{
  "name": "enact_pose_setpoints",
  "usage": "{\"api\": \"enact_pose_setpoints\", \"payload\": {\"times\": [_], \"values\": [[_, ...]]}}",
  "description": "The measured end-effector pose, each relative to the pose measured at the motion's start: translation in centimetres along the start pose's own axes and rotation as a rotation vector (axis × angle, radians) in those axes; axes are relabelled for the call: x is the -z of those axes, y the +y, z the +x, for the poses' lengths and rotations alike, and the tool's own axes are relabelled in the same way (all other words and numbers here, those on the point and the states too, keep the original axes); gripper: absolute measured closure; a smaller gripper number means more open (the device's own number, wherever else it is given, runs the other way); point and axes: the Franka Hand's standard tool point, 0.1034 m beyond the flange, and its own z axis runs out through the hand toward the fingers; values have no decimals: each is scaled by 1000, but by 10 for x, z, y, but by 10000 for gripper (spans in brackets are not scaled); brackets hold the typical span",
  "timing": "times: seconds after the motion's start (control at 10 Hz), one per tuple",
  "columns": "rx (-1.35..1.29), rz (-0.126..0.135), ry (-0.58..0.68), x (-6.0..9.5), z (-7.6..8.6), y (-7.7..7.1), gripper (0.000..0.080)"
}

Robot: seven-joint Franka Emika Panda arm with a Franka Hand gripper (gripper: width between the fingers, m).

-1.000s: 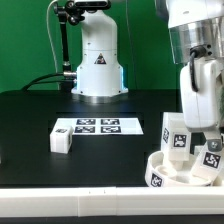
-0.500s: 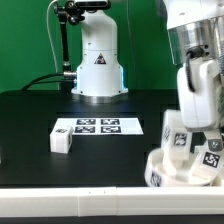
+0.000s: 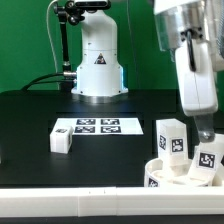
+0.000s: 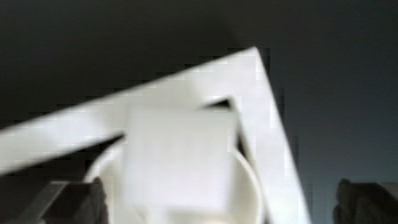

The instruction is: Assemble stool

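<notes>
In the exterior view, the round white plastic seat disc [image 3: 178, 172] lies on the black desk [image 3: 30, 120]. It sits at the exterior view's right, close to the front edge, and the white front rail hides part of it. Two small white block legs stand upright on the disc, each showing a black-and-white square tag. The first leg [image 3: 172, 137] is the taller in the picture and stands toward the exterior view's left of the disc. The second leg [image 3: 207, 156] stands to its right. The arm's silver and white hand [image 3: 204, 128] hangs just above the second leg and close beside the first.

A third small white block leg [image 3: 62, 141] lies loose on the desk, well apart from the disc. It is just beside the end of the marker board [image 3: 98, 126] that lies toward the exterior view's left. A white pedestal [image 3: 98, 60] stands behind the board, and a white rail [image 3: 90, 189] runs along the desk's front edge.

The wrist view is blurred and very close. A white block face [image 4: 178, 150] fills the middle, with a slanting white edge behind it against the dark desk. Two dark fingers [image 4: 63, 200] show at opposite corners. They appear to be spread wide with gaps on both sides of the block, so the hand seems parted and grips nothing.
</notes>
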Motion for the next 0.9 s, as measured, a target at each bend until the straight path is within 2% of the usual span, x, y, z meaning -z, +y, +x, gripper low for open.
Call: {"api": "enact_pose_setpoints", "payload": {"times": [0.2, 0.6, 0.7, 0.9], "values": [[40, 9, 12, 9, 16, -11, 150], [50, 7, 14, 5, 15, -9, 150], [241, -53, 39, 3, 23, -4, 150], [495, -70, 49, 3, 59, -9, 150]]}}
